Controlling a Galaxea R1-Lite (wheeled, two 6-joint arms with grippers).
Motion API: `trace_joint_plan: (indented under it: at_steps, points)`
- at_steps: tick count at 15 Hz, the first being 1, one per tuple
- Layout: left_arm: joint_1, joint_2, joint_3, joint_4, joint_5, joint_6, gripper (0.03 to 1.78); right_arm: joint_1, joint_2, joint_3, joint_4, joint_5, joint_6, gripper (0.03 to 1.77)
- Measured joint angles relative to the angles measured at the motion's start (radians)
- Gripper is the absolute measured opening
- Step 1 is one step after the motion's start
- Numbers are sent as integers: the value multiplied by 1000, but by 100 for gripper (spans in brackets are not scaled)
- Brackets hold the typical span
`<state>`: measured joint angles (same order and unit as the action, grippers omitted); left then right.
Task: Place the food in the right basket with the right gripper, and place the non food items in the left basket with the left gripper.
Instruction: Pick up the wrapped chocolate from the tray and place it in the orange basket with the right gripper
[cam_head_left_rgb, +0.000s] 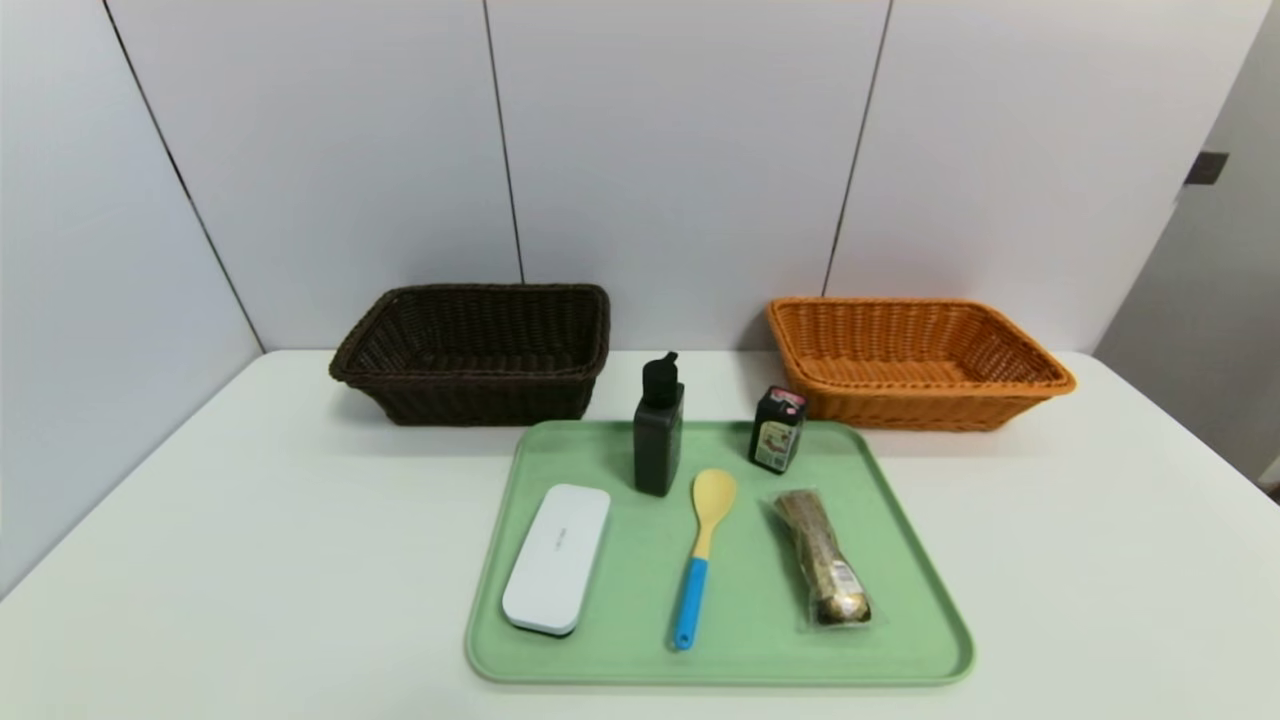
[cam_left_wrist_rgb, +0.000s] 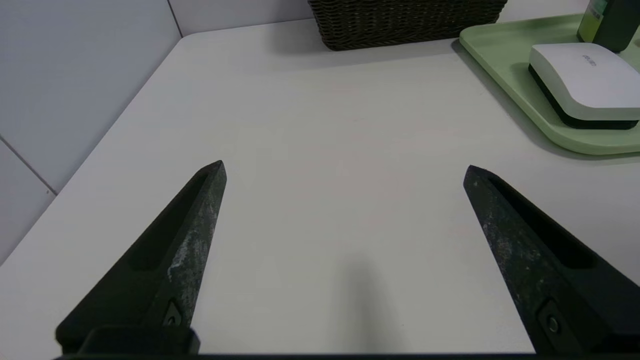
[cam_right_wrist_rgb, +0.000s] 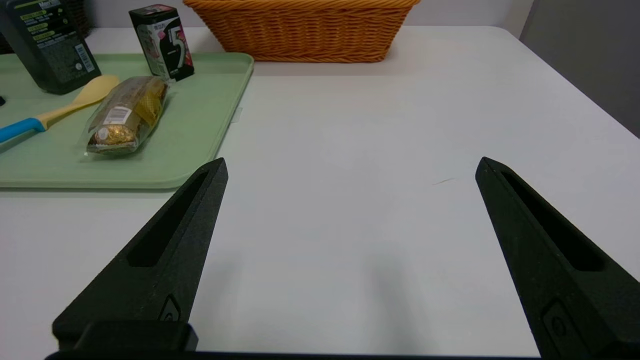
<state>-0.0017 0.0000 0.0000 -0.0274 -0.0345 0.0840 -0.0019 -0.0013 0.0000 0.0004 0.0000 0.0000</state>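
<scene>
On the green tray (cam_head_left_rgb: 900, 520) lie the white oblong case (cam_head_left_rgb: 556, 557), the upright black bottle (cam_head_left_rgb: 658, 428), the yellow spoon with blue handle (cam_head_left_rgb: 703, 545), the small dark box with pink top (cam_head_left_rgb: 778, 429) and the clear-wrapped gold snack packet (cam_head_left_rgb: 822, 558). Behind the tray stand the dark brown basket (cam_head_left_rgb: 475, 352) on the left and the orange-tan basket (cam_head_left_rgb: 912, 360) on the right. My left gripper (cam_left_wrist_rgb: 345, 167) hangs open over bare table left of the tray. My right gripper (cam_right_wrist_rgb: 350, 165) hangs open over bare table right of the tray. Neither arm shows in the head view.
The white table (cam_head_left_rgb: 250, 520) meets grey wall panels at the back and left. In the right wrist view the table's right edge (cam_right_wrist_rgb: 590, 95) runs close by.
</scene>
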Motion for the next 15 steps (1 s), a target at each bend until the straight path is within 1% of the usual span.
trace_joint_plan:
  at_steps: [2, 4, 5, 7, 9, 10, 13, 15]
  points:
    - [0, 0, 0, 11, -2, 6, 169, 0, 0, 0, -1, 2, -15, 171]
    - [0, 7, -48, 53, -10, 19, 169, 0, 3, -16, 21, 16, -66, 171]
    - [0, 27, -103, 89, -18, 23, 169, 0, 17, -43, 34, 27, -77, 171]
    - [0, 126, -266, 171, -31, 23, 169, 0, 103, -164, 69, 48, -57, 171]
    - [1, 286, -488, 256, -37, 19, 169, 3, 246, -379, 126, 77, -22, 171]
    - [1, 374, -608, 305, -40, 17, 169, 6, 340, -519, 174, 97, 0, 171]
    - [1, 668, -956, 486, -51, -14, 169, 10, 668, -915, 375, 177, 51, 171]
    - [0, 843, -1105, 565, -56, -51, 169, 28, 890, -1131, 500, 206, 75, 171]
